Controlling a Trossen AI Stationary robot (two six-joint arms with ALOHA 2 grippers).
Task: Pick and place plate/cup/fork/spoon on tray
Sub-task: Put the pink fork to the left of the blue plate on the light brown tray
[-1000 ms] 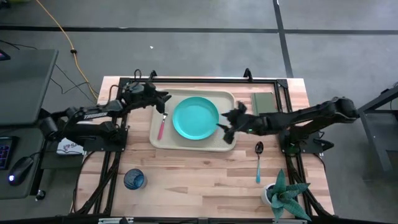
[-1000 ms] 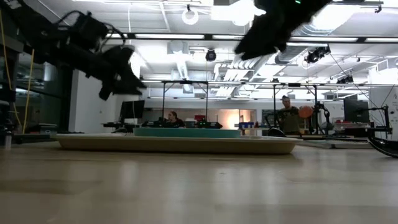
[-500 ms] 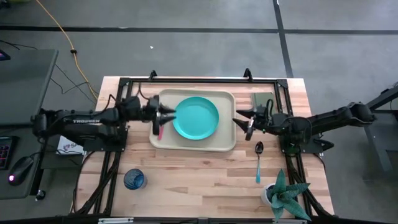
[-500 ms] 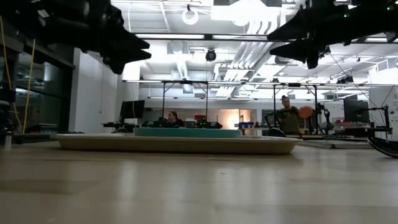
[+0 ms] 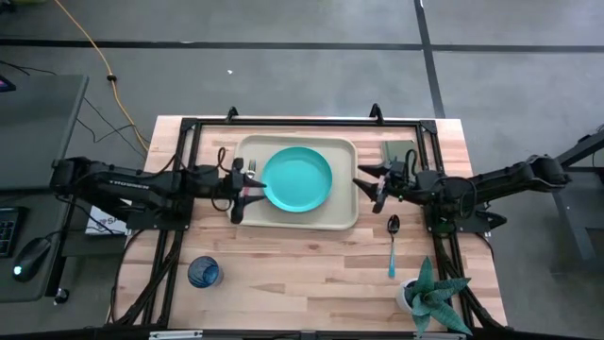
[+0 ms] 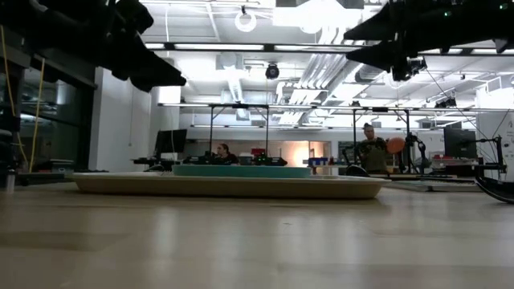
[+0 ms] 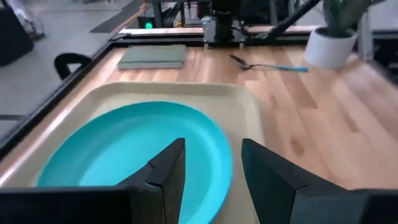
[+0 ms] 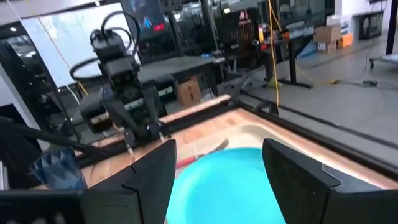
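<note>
The turquoise plate (image 5: 296, 179) lies flat in the middle of the beige tray (image 5: 340, 215). The red-handled fork (image 8: 198, 162) lies on the tray's left strip beside the plate, partly under my left gripper in the high view. My left gripper (image 7: 211, 168) is open and empty, level above the tray's left side, pointing at the plate (image 7: 124, 155). My right gripper (image 5: 366, 185) is open and empty, just off the tray's right edge, pointing left. The blue-handled spoon (image 5: 393, 247) lies on the table to the right. The dark-blue cup (image 5: 204, 273) stands near the front left.
A grey-green pad (image 5: 400, 151) lies at the far right, behind my right arm. A potted plant (image 5: 430, 295) stands at the front right corner beside the spoon. Bare wood lies between the tray and the near edge. People sit in the room beyond the table.
My left gripper has swung from the tray's far left corner toward the near edge, levelled out over the tray's left side, then drawn back a little to the left. My right gripper has drawn back from over the tray's right edge toward the table's right and levelled.
</note>
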